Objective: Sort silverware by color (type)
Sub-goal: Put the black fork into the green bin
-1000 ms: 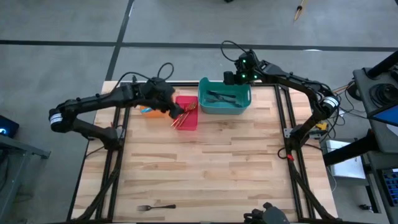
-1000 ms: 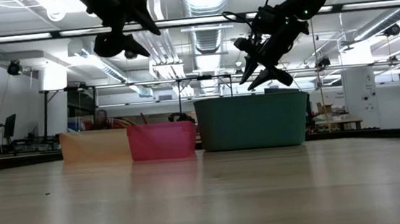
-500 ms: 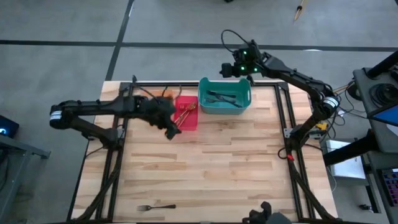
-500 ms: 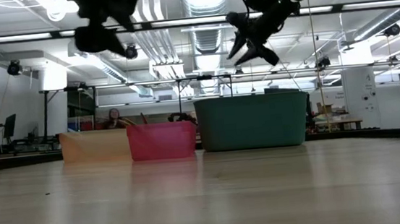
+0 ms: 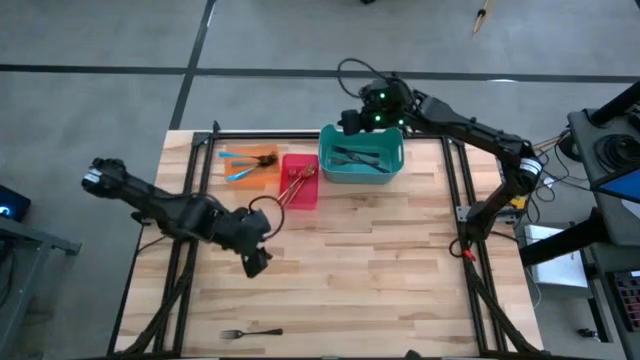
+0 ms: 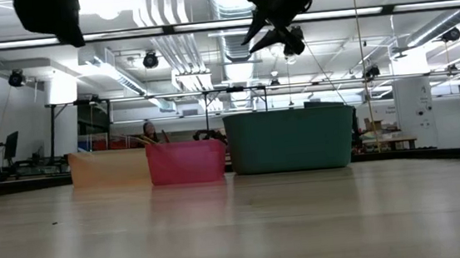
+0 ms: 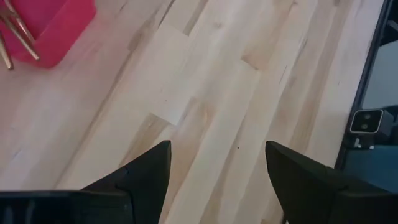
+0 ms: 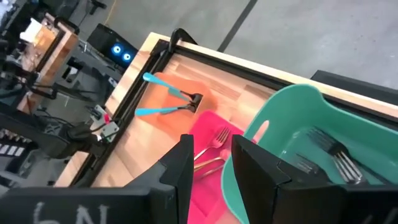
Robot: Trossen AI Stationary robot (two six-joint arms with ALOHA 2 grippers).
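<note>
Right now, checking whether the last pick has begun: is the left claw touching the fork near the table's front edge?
Apart. The high view shows the left claw over bare wood, a clear gap from the fork.

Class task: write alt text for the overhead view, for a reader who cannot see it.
Three bins sit at the wooden table's far edge: orange bin with blue-handled forks, red bin with gold forks, teal bin with dark forks. One dark fork lies alone near the front edge.

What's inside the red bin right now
The red bin holds gold forks lying crossed, their ends reaching over its near edge. An exact count isn't possible; anything beneath them is covered.
</note>
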